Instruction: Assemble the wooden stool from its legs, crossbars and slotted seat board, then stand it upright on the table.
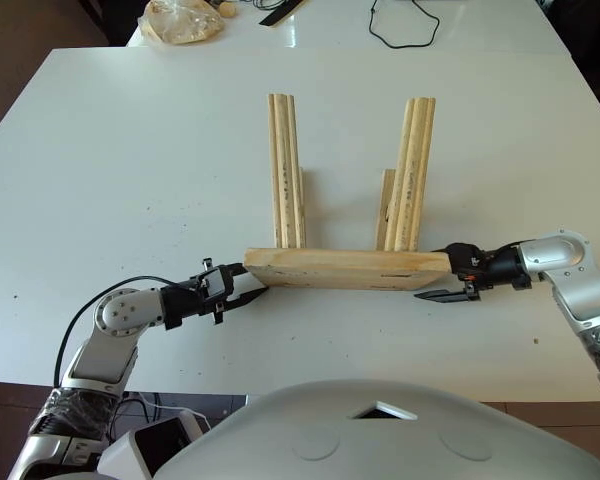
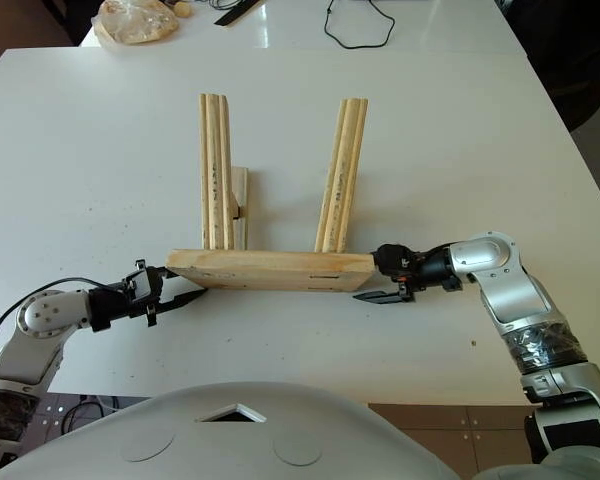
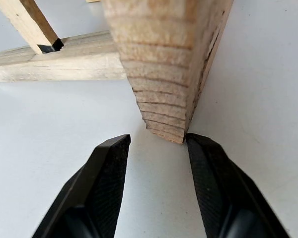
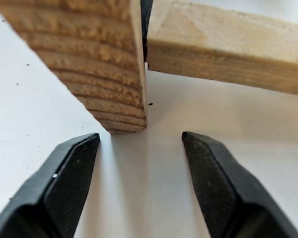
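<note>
my left end effector (image 3: pixel 157 144) and right end effector (image 4: pixel 140 139) sit partly open at the pale wooden seat board's (image 1: pixel 345 268) ends on the glossy white table (image 1: pixel 130 180); a thin black cable (image 1: pixel 400 30) lies beyond.

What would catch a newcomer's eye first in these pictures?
A wooden stool lies on its side on the white table, its seat board on edge nearest the robot and its legs pointing away. The left gripper and right gripper sit open at the board's two ends.
</note>
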### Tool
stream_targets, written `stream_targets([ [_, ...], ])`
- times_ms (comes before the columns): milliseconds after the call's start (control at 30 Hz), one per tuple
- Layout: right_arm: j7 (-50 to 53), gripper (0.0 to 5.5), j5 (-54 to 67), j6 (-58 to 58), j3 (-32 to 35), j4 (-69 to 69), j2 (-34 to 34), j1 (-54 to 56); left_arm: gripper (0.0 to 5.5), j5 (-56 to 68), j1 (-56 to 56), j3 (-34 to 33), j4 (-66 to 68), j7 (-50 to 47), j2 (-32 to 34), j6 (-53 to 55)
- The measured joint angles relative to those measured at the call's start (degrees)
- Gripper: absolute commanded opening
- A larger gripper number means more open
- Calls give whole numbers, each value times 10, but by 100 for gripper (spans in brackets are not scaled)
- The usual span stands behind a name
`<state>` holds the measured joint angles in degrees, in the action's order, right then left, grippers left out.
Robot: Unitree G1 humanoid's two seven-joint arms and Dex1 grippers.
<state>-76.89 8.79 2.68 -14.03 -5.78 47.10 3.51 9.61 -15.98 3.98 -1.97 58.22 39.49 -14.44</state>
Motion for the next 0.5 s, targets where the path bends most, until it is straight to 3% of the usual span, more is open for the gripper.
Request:
stream_targets([
  [200, -1, 255, 0, 13, -14, -11, -9, 13, 210, 6, 0, 13, 0, 8, 1, -1],
  [500, -16, 255, 31, -51, -15, 36, -8, -14, 210, 4, 18, 19, 22, 19, 11, -27],
])
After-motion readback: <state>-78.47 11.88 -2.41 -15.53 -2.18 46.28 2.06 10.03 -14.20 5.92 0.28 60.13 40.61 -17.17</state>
